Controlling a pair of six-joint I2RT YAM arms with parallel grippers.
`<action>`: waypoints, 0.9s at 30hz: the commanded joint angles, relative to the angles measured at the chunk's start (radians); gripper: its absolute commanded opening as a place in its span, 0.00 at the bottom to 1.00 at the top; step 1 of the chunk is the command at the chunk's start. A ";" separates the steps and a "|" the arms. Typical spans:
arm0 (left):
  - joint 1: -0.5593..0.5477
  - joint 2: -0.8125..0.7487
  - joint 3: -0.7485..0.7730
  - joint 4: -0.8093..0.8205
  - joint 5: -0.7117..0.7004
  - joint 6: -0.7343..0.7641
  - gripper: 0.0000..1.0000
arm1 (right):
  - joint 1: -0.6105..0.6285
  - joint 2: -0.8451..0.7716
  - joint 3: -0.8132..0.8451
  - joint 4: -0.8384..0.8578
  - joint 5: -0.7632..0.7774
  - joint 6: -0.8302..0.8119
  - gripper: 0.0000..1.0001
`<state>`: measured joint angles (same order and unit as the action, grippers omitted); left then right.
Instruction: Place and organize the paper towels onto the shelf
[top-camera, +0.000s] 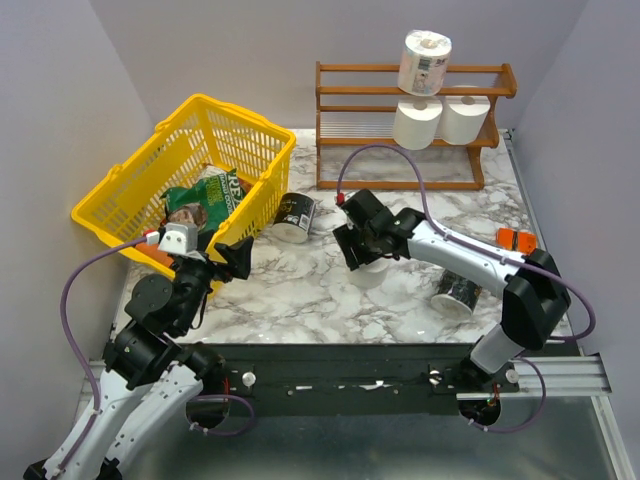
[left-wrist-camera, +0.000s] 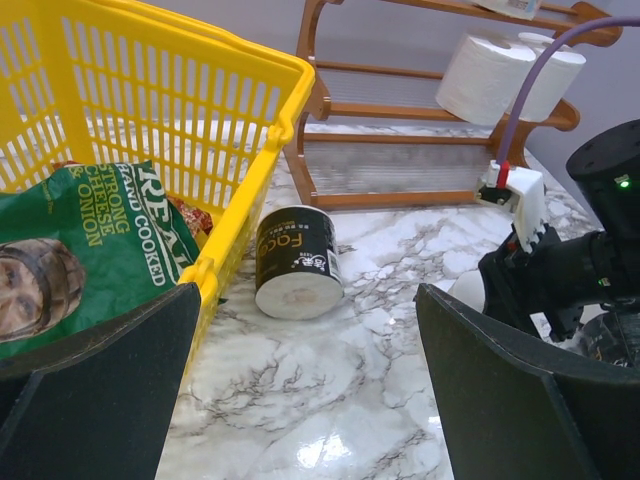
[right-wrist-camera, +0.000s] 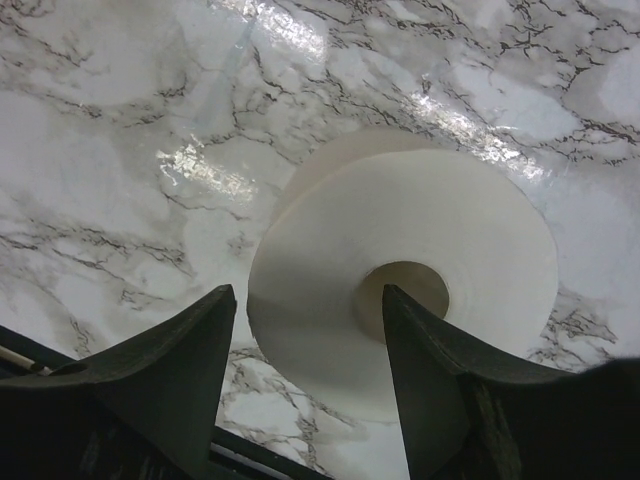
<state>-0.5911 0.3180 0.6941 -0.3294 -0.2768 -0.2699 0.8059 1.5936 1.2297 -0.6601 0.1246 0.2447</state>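
The reddish-brown shelf (top-camera: 372, 135) stands at the back right. A wrapped paper towel roll (top-camera: 424, 62) sits on its top tier, and two white rolls (top-camera: 417, 122) (top-camera: 466, 118) lie on the middle tier. Another white roll (right-wrist-camera: 420, 250) stands on end on the marble at mid-table (top-camera: 368, 274). My right gripper (top-camera: 358, 250) (right-wrist-camera: 308, 295) hovers over it, open, with one finger (right-wrist-camera: 185, 360) outside the roll's left edge and the other (right-wrist-camera: 435, 370) at its core. My left gripper (top-camera: 228, 262) (left-wrist-camera: 308, 295) is open near the basket with a black-wrapped roll in view between its fingers.
A yellow basket (top-camera: 255, 130) holding a green snack bag (left-wrist-camera: 80, 250) sits at the left. A black-wrapped roll (top-camera: 295, 217) (left-wrist-camera: 297, 262) lies beside it, and another (top-camera: 458, 292) lies under my right arm. A small orange item (top-camera: 516, 239) rests near the right edge.
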 joint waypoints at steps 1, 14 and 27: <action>-0.001 -0.003 -0.007 0.023 0.016 0.003 0.99 | 0.016 0.046 0.034 -0.022 0.044 -0.015 0.67; -0.001 -0.011 -0.007 0.023 -0.002 0.006 0.99 | 0.068 -0.171 -0.047 0.134 0.064 -0.528 0.46; 0.001 -0.046 -0.007 0.012 -0.032 0.003 0.99 | -0.080 -0.169 0.053 0.284 -0.117 -1.159 0.48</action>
<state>-0.5911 0.2977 0.6930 -0.3302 -0.2794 -0.2699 0.8001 1.3560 1.2118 -0.4709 0.0410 -0.6613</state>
